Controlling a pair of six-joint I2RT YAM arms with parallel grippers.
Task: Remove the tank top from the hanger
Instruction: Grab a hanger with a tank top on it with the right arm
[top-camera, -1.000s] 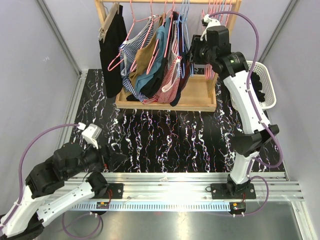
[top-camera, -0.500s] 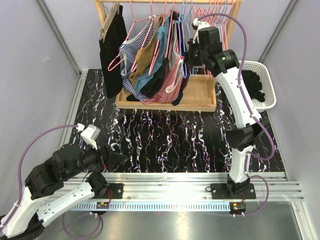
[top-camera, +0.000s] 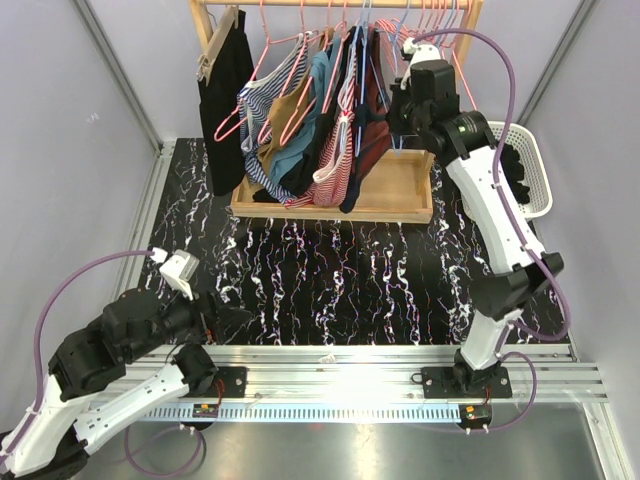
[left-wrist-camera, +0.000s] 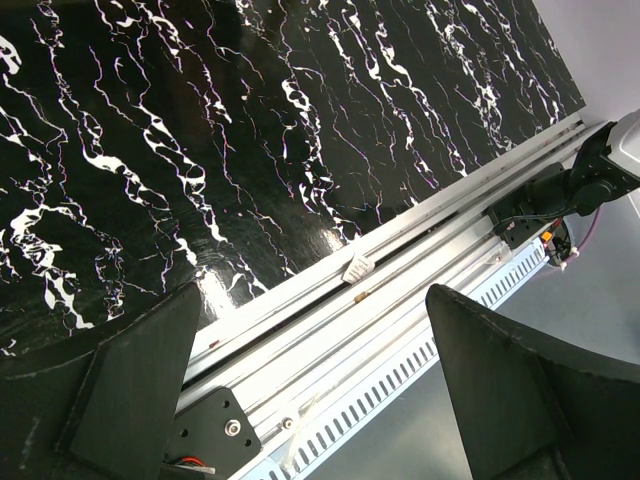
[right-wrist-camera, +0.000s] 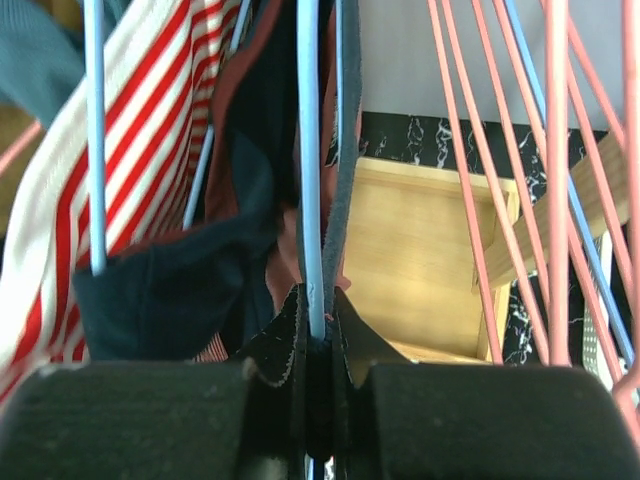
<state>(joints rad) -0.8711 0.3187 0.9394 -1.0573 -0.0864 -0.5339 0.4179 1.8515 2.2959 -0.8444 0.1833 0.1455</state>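
Grey walls close in a black, white-veined bench (top-camera: 330, 270) with a wooden clothes rack (top-camera: 200, 25) standing at its far edge.

The right fingers (right-wrist-camera: 300, 330) are pinched narrow on the wire of a blue hanger (right-wrist-camera: 310, 150), which runs straight away from them up the middle of the wrist view. A dark strap lies right against that wire; I cannot tell whether any cloth is caught in the pinch as well. The dark tank top (right-wrist-camera: 200, 290) hangs on this hanger, bunched just left of the fingers and falling below them, at the right end of the row of clothes. So the hanger's long axis points away from the fingers, and the cloth would have to slide off sideways and down. Just beyond it hangs a red-striped top (right-wrist-camera: 150, 130), while bare pink hangers (right-wrist-camera: 465, 200) crowd the other side.

The left fingers (top-camera: 235, 318) stand wide and hold nothing, over the aluminium rail (left-wrist-camera: 400, 290) at the near edge, well apart from the rack. The right arm is plainly the nearer one.

Below the clothes, the rack's tray (top-camera: 400, 190) catches only drooping hems. A white basket (top-camera: 540, 185) to the right holds dark clothes (top-camera: 510, 170).
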